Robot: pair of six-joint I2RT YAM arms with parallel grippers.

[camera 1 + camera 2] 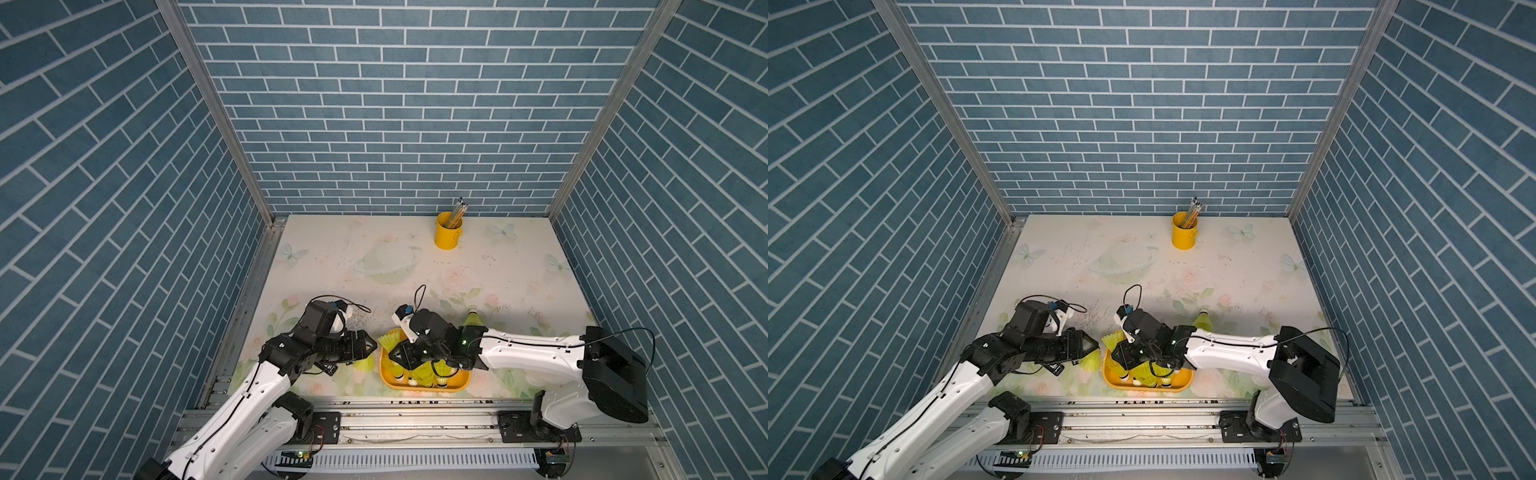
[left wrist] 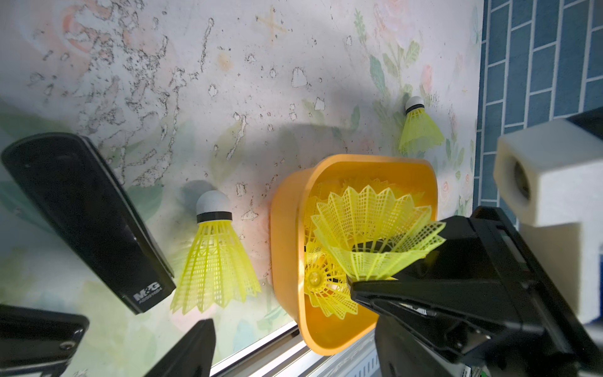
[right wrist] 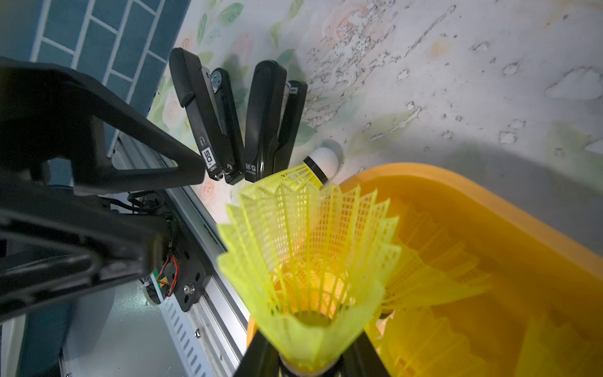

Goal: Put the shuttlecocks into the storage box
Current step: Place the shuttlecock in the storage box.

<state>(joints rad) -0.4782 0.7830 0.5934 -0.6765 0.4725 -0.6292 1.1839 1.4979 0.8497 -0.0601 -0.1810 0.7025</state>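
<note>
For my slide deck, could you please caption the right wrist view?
Right gripper holds a shuttlecock over the box's corner; another shuttlecock rests on the table beside two staplers.

Two black staplers carry the only legible print. In the left wrist view the M&G stapler (image 2: 88, 212) bears the white brand "M&G" on the end lying just beside a shuttlecock (image 2: 215, 258). A smaller white code under it starts "ABS", and the rest is too fine to read. In the right wrist view "M&G" shows again on the M&G stapler (image 3: 266, 111). Next to it, the deli stapler (image 3: 208, 111) has a white label reading "50", with "deli" in small white letters below.
</note>
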